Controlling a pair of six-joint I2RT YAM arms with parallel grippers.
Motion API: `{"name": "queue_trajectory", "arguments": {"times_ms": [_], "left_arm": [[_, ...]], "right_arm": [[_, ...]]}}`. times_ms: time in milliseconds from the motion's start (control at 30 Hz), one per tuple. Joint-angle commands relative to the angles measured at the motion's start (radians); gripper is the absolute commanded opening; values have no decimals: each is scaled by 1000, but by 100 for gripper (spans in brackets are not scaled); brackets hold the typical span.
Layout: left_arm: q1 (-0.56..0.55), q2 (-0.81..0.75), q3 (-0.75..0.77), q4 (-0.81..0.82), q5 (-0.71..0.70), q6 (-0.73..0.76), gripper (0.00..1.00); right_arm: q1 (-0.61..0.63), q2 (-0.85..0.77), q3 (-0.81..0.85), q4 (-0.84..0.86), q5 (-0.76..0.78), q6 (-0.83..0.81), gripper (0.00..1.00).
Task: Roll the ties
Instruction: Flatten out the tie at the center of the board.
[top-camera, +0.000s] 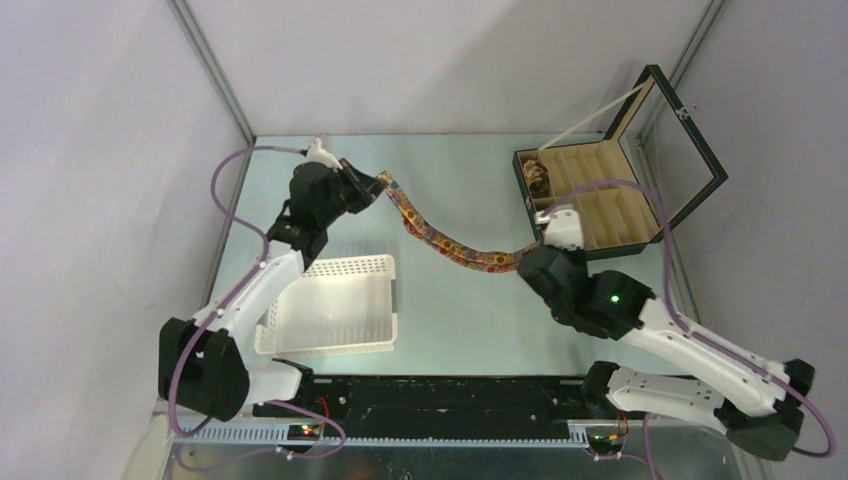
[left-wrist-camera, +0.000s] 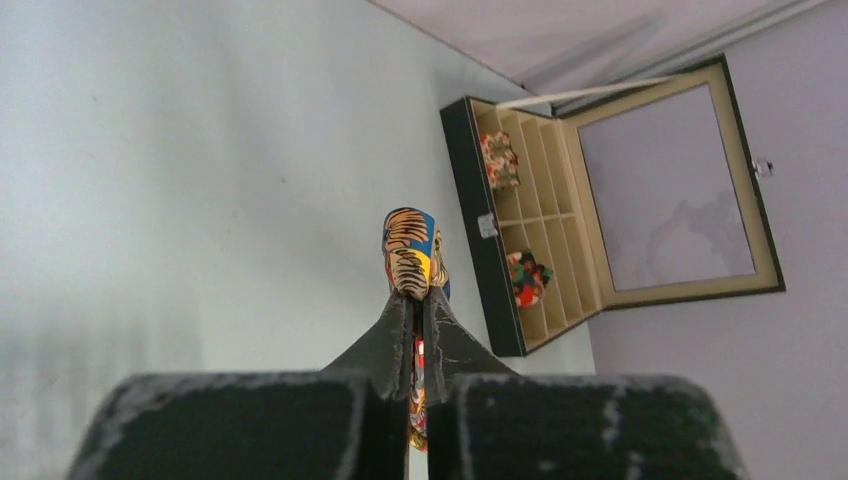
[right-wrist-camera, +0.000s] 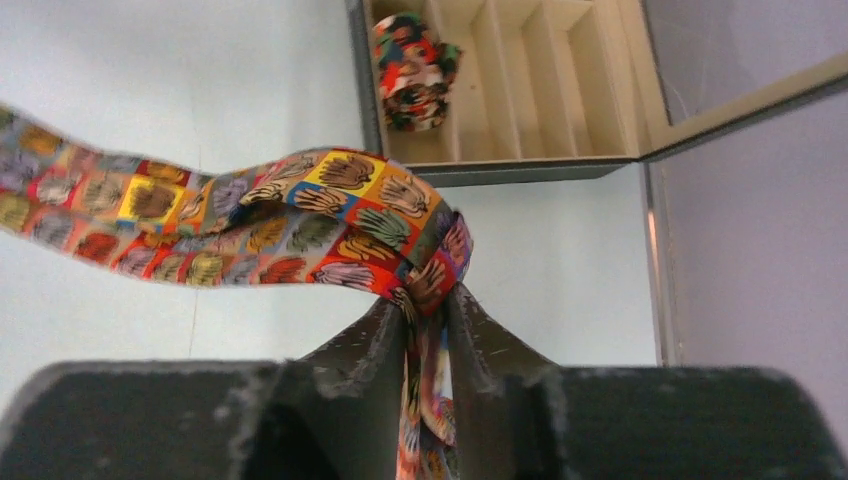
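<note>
Tie (top-camera: 450, 248) running between left gripper (left-wrist-camera: 412, 300) and right gripper (right-wrist-camera: 427, 300), box (top-camera: 522, 188) at far-right edge

I work in a robotics lab cell: plain grey panels (top-camera: 100, 150) wall the left, top and right of the frame, metal posts (top-camera: 213, 75) rise in the upper corners, and a slotted cable duct (top-camera: 400, 432) lines the bottom edge of my pale table (top-camera: 450, 310).

No readable text, label, brand or number anywhere, at least at this sharpness.
</note>
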Motion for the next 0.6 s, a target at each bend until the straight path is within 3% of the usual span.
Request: {"name": "queue_trajectory", "arguments": {"times_ms": [0, 100, 167, 300, 400, 567], "left_arm": [[79, 45, 81, 15, 36, 52, 0], [139, 112, 115, 56, 54, 59, 0], [157, 165, 162, 59, 75, 94, 0], [179, 252, 271, 26, 110, 168, 0], [195, 279, 316, 34, 125, 174, 0], [201, 303, 351, 36, 162, 187, 0]], "right_arm": [[86, 151, -26, 96, -20, 39, 30], [179, 279, -31, 222, -66, 65, 68], [216, 355, -29, 299, -125, 55, 82], [256, 384, -28, 389, -236, 56, 90], [255, 321, -34, 384, -240, 85, 89], [121, 187, -88, 307, -254, 216, 83]]}}
